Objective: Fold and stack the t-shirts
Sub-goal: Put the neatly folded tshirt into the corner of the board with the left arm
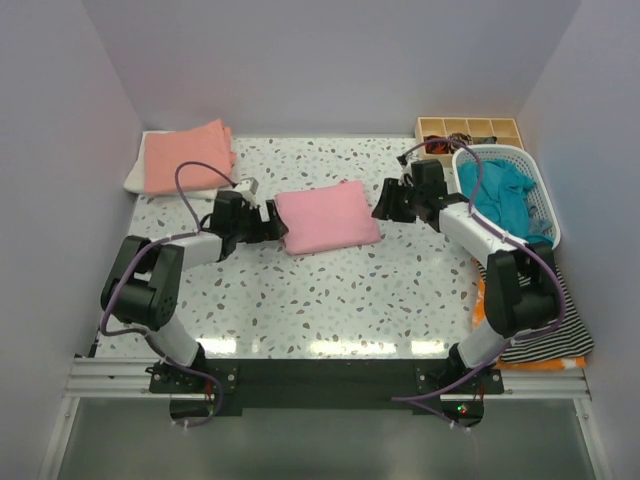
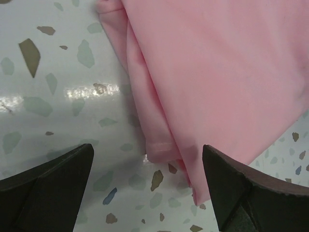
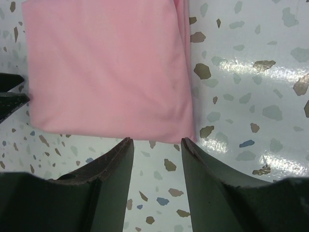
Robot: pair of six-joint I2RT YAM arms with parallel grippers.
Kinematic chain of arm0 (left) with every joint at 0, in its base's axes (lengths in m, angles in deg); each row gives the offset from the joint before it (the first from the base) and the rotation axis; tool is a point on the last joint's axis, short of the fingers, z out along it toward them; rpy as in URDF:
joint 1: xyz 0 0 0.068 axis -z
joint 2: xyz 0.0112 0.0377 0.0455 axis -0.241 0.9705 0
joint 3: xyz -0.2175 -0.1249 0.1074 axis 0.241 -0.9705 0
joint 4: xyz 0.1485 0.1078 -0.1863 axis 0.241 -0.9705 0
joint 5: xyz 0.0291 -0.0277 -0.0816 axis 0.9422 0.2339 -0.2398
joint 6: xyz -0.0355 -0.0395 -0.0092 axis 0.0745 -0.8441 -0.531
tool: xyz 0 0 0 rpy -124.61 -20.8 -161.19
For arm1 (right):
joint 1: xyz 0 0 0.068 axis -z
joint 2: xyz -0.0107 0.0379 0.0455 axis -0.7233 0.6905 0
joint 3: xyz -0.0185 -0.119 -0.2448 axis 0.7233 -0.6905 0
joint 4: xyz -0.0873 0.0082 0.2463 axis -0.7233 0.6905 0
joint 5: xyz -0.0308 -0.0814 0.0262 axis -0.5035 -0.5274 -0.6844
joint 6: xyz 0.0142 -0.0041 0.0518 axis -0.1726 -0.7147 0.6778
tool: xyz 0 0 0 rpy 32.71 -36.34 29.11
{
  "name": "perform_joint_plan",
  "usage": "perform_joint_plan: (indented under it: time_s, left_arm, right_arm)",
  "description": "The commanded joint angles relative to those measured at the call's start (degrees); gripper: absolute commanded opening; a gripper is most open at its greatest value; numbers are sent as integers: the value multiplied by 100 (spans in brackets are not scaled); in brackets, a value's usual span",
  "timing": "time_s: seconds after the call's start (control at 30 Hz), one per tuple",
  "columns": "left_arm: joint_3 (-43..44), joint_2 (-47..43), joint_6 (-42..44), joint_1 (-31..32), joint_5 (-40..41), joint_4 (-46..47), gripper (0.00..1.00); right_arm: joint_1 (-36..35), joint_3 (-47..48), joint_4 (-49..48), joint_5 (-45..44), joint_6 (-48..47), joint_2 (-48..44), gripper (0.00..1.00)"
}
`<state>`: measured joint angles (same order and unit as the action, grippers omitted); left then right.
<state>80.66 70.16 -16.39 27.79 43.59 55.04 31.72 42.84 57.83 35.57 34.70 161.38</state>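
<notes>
Well off to the left of the left gripper (image 1: 272, 222): a folded salmon-orange cotton tee (image 1: 187, 155) on top of a white cloth (image 1: 133, 181). Only the rim of the white cloth shows, so its kind cannot be told.

Left gripper: jaws spread wide, gripping nothing. In the left wrist view both dark fingers (image 2: 53, 188) are cut off by the bottom edge. The layered left edge of the folded light pink cotton tee (image 1: 328, 217) lies between and ahead of them on the speckled terrazzo tabletop (image 1: 300, 300). Cannot tell whether a finger touches the cloth.

Right gripper (image 1: 385, 203): sits at the pink tee's opposite edge. Its fingers (image 3: 104, 179) are parted by a narrow gap with nothing in it. The tee's edge is just ahead of the tips; contact unclear.

Right of that gripper: a white plastic lattice basket (image 1: 545, 215) holding a crumpled teal tee (image 1: 497, 195). Behind the basket is a wooden compartment tray (image 1: 470, 128); its contents are too small to read. By the right arm's base lies a black-and-white striped cloth (image 1: 560, 330), partly hidden by the arm.
</notes>
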Motion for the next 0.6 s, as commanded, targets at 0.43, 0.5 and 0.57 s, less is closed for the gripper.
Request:
perform_joint_plan:
  time_s: [0.43, 0.5, 0.57]
  left_arm:
    - [564, 2289, -1728, 250, -2172, 3149, 93]
    - [626, 2447, -1912, 250, -2277, 3386, 78]
    - [722, 2562, -2122, 250, -2374, 3632, 58]
  right_arm:
    - [292, 609, 135, -655, 354, 1306, 49]
    - [310, 733, 214, -611, 380, 1667, 48]
    - [345, 786, 101, -324, 398, 1860, 49]
